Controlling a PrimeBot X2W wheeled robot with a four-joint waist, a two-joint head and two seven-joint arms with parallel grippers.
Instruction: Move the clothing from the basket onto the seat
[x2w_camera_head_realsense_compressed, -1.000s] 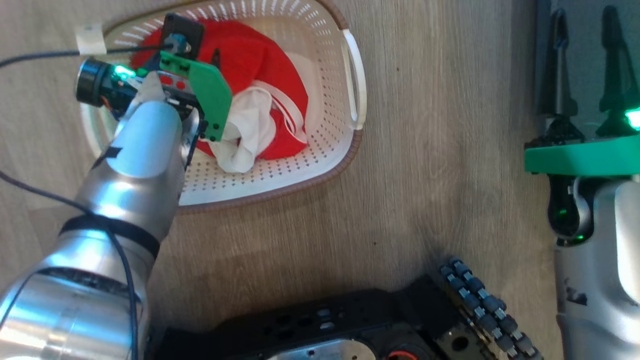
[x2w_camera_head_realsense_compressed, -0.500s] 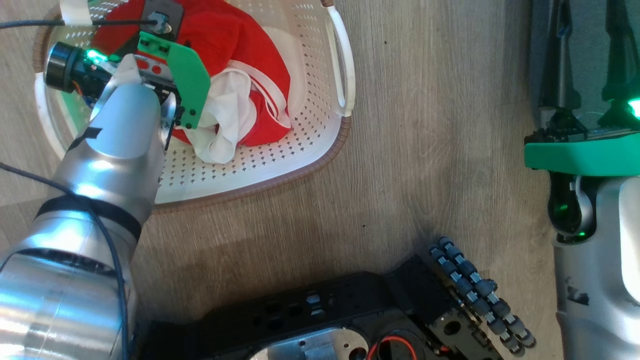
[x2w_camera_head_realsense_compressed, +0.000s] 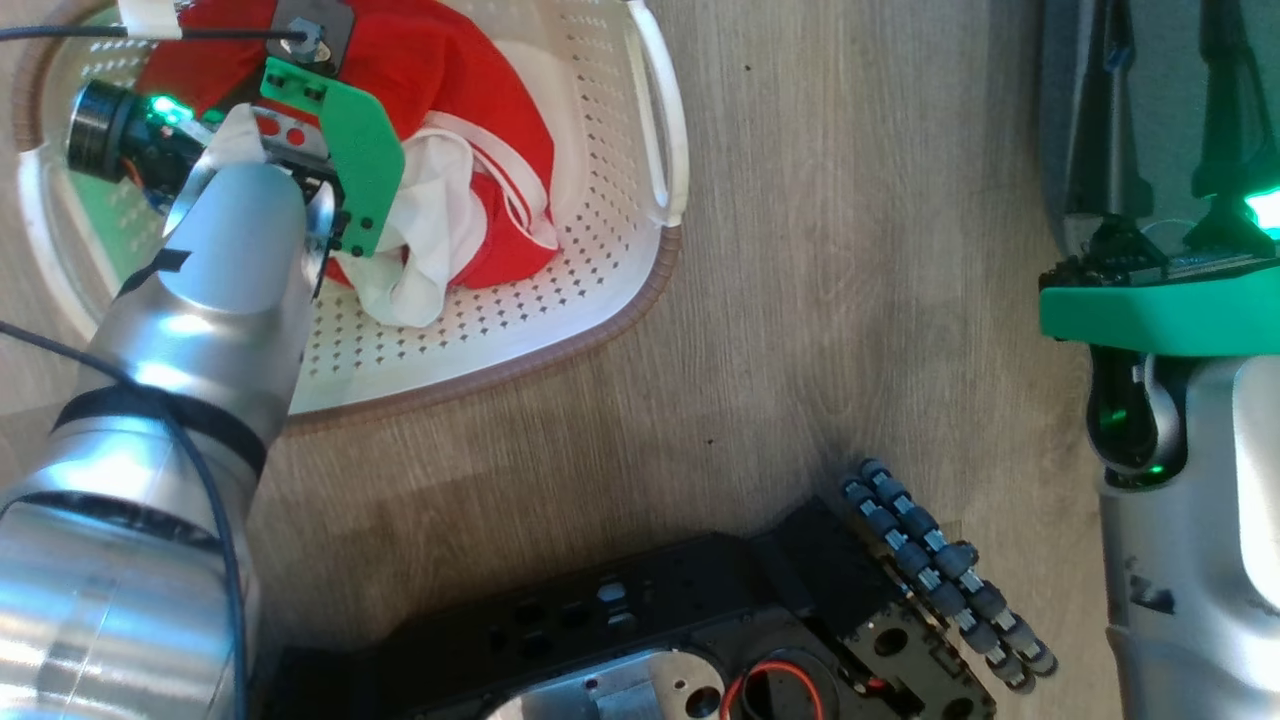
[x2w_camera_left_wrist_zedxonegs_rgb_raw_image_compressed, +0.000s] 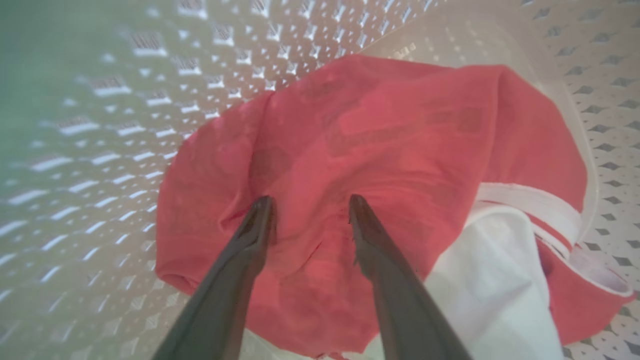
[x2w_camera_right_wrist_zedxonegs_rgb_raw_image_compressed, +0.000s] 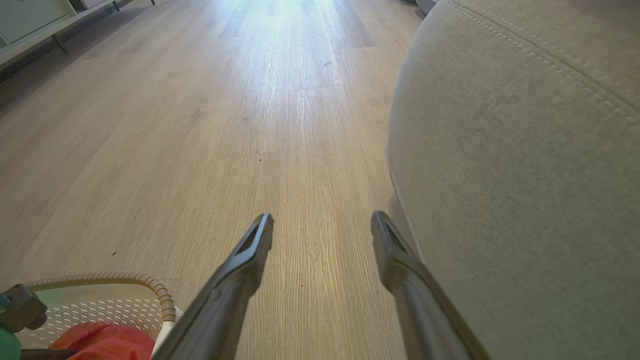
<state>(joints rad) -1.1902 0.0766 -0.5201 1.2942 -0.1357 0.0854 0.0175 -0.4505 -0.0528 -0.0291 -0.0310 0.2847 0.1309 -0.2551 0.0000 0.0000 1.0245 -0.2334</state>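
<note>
Reaches into the basket (x2w_camera_left_wrist_zedxonegs_rgb_raw_image_compressed: 125, 100) at far left with the left gripper (x2w_camera_left_wrist_zedxonegs_rgb_raw_image_compressed: 310, 210), fingers (x2w_camera_left_wrist_zedxonegs_rgb_raw_image_compressed: 245, 250) spread, tips pressing the clothing (x2w_camera_left_wrist_zedxonegs_rgb_raw_image_compressed: 380, 130), a red fold bulging between them. Holds the right gripper (x2w_camera_right_wrist_zedxonegs_rgb_raw_image_compressed: 320, 225) spread wide above the floor (x2w_camera_right_wrist_zedxonegs_rgb_raw_image_compressed: 225, 125), just beside the seat (x2w_camera_right_wrist_zedxonegs_rgb_raw_image_compressed: 525, 175) at right. Shows the clothing heaped inside the basket, white part on its near side.

Silver forearm (x2w_camera_head_realsense_compressed: 225, 275), green plate (x2w_camera_head_realsense_compressed: 365, 165), black cable (x2w_camera_head_realsense_compressed: 80, 35), dark left pincer (x2w_camera_left_wrist_zedxonegs_rgb_raw_image_compressed: 310, 200).

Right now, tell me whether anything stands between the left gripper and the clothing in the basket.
Nothing visible does. The left gripper is down inside the basket, its jaws open astride a fold of the red clothing, tips at the fabric. No other object lies between them.
</note>
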